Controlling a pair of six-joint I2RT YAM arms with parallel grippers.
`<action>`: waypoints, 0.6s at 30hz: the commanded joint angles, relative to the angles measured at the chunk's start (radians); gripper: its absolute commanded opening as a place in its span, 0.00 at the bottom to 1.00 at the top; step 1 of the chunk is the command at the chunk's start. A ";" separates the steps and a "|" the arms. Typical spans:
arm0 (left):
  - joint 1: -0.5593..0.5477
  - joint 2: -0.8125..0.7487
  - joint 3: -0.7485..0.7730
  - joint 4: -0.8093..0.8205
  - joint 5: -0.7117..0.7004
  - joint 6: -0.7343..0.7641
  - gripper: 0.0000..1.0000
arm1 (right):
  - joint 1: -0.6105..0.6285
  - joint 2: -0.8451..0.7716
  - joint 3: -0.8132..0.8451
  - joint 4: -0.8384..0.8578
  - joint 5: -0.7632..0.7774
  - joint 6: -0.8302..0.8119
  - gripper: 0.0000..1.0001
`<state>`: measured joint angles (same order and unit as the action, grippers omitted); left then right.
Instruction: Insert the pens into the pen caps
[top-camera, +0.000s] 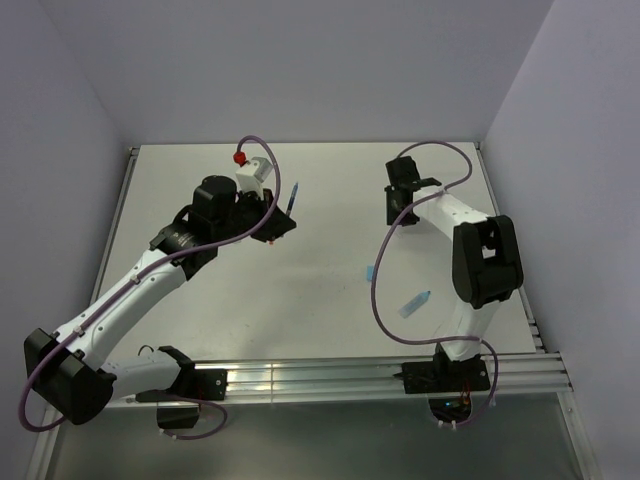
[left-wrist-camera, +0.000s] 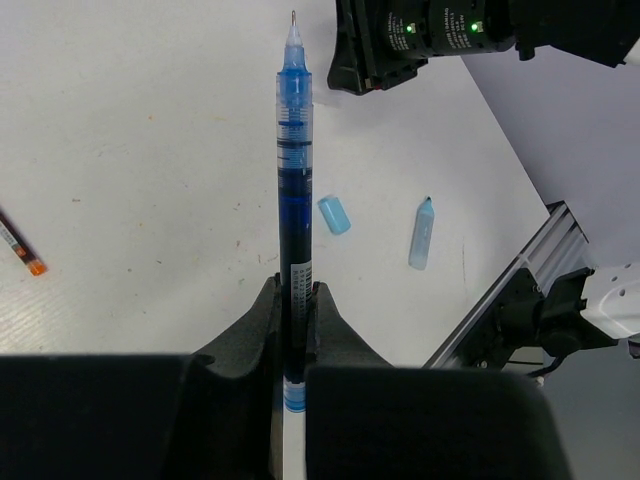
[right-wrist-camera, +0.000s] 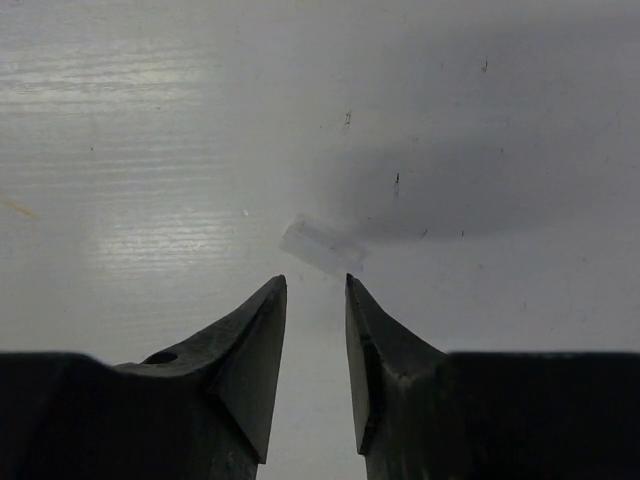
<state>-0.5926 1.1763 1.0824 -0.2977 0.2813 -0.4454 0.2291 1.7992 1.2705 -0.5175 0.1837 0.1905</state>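
My left gripper (top-camera: 272, 226) (left-wrist-camera: 296, 290) is shut on the dark blue thin pen (left-wrist-camera: 294, 170) and holds it above the table, bare tip pointing away; the pen also shows in the top view (top-camera: 293, 198). A light blue cap (left-wrist-camera: 334, 214) (top-camera: 370, 271) lies on the table near a light blue marker (left-wrist-camera: 421, 232) (top-camera: 415, 304). A thin red pen (left-wrist-camera: 20, 245) lies at the left edge of the left wrist view. My right gripper (top-camera: 397, 212) (right-wrist-camera: 315, 282) is open and empty, low over the table, with a small clear cap (right-wrist-camera: 322, 243) just beyond its fingertips.
A metal rail (top-camera: 380, 372) runs along the table's near edge. White walls close the back and both sides. A small red object (top-camera: 239, 157) sits by the left wrist's cable at the back. My right arm's wrist (left-wrist-camera: 430, 40) shows at the top of the left wrist view.
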 joint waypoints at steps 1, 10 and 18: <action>0.008 0.000 -0.001 0.026 -0.002 0.022 0.00 | -0.010 0.015 0.033 0.031 0.010 -0.036 0.39; 0.019 0.020 -0.003 0.029 0.010 0.019 0.00 | -0.024 0.084 0.079 0.004 0.011 -0.052 0.40; 0.027 0.023 -0.007 0.031 0.010 0.020 0.00 | -0.030 0.109 0.092 -0.009 -0.001 -0.059 0.36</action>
<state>-0.5720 1.2018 1.0805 -0.2981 0.2821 -0.4454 0.2085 1.9049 1.3239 -0.5194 0.1802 0.1467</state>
